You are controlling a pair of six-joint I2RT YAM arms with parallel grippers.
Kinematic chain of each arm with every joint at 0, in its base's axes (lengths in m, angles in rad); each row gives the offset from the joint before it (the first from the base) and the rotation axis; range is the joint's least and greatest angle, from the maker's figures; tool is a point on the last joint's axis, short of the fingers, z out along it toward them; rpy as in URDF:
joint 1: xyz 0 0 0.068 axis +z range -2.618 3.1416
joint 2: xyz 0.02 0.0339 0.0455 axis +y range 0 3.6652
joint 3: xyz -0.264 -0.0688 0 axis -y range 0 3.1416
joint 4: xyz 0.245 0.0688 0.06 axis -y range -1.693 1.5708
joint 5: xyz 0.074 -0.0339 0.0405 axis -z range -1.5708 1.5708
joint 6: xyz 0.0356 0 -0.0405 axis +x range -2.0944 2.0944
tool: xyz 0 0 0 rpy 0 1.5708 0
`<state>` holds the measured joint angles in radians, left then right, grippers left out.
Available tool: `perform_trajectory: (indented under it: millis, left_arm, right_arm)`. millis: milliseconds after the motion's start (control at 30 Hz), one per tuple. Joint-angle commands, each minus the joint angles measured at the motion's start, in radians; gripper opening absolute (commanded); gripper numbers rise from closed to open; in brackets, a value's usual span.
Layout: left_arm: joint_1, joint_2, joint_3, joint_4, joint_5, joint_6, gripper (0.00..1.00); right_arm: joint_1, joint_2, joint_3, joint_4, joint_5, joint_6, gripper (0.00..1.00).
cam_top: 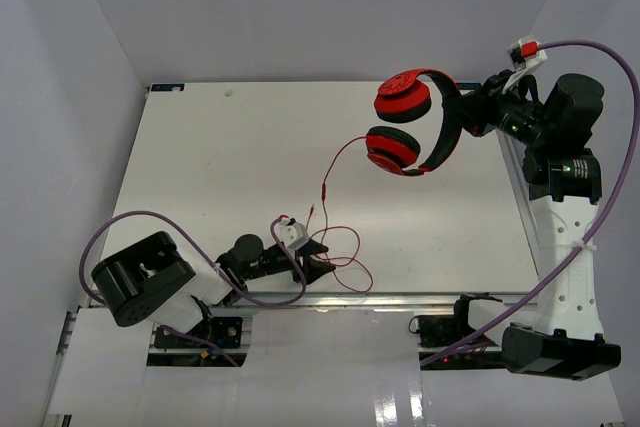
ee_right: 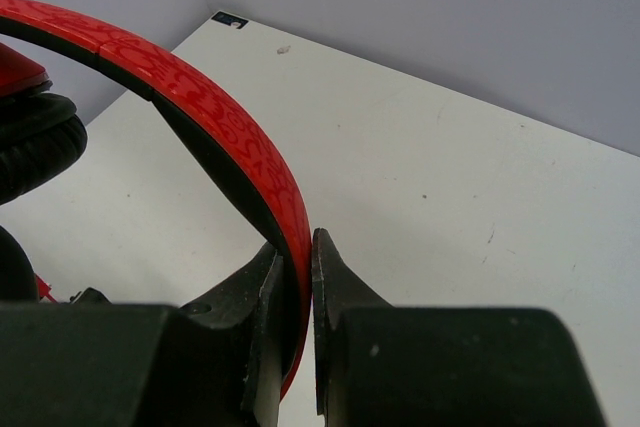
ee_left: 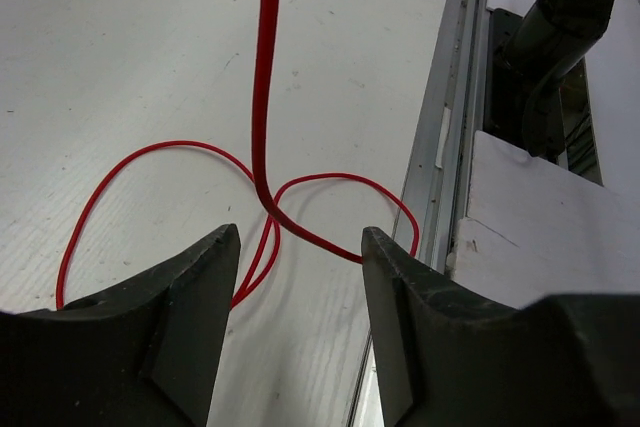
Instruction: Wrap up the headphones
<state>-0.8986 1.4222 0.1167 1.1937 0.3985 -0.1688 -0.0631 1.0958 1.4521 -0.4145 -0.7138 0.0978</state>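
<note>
The red headphones point(cam_top: 412, 123) hang in the air at the back right, earcups to the left, headband to the right. My right gripper point(cam_top: 470, 112) is shut on the headband point(ee_right: 250, 152), which passes between its jaws. The thin red cable point(cam_top: 335, 172) drops from the lower earcup to the table and lies in loops near the front edge point(ee_left: 150, 162). My left gripper point(cam_top: 322, 263) is low over those loops, open and empty; the cable point(ee_left: 263, 77) runs up just ahead of its fingertips.
The white table's point(cam_top: 220, 157) metal front rail point(ee_left: 440, 147) runs close to the left gripper. Purple robot cables point(cam_top: 200, 237) arch over the left arm and along the right arm point(cam_top: 600, 197). White walls enclose the table.
</note>
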Motion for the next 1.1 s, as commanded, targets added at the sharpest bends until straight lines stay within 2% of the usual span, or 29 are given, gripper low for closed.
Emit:
perform_trajectory:
  millis: [0,100,367,467,500,567,667,833,967,1067]
  left_arm:
    - [0.001,0.055,0.05,0.106,0.049,-0.066,0.53]
    - [0.001,0.095,0.053,0.172,0.064,-0.099,0.39]
    - [0.001,0.121,0.041,0.262,0.074,-0.162,0.25]
    - [0.001,0.12,0.047,0.259,0.075,-0.173,0.12]
    - [0.001,0.117,0.045,0.256,0.067,-0.172,0.04]
    - [0.009,0.101,0.042,0.229,0.05,-0.173,0.01]
    - [0.058,0.05,0.055,0.117,0.05,-0.178,0.0]
    - [0.169,-0.063,0.154,-0.273,0.111,-0.158,0.0]
    - [0.236,-0.066,0.299,-0.531,0.187,-0.087,0.0]
    - [0.288,-0.054,0.412,-0.723,0.252,-0.028,0.0]
  right_arm:
    - [-0.001,-0.037,0.021,0.039,-0.028,0.04,0.08]
    - [-0.001,-0.043,0.009,0.039,-0.03,0.033,0.08]
    - [-0.001,-0.054,-0.018,0.039,-0.035,0.023,0.08]
    - [-0.001,-0.054,-0.021,0.039,-0.046,0.019,0.08]
    - [-0.001,-0.054,-0.022,0.039,-0.05,0.015,0.08]
    - [-0.001,-0.058,-0.021,0.033,-0.057,-0.004,0.08]
    - [-0.001,-0.065,-0.012,0.012,-0.071,-0.059,0.08]
    - [-0.001,-0.073,-0.004,-0.026,-0.13,-0.125,0.08]
    - [-0.001,-0.082,-0.007,-0.037,-0.174,-0.15,0.08]
    - [-0.001,-0.096,-0.012,-0.076,-0.182,-0.236,0.08]
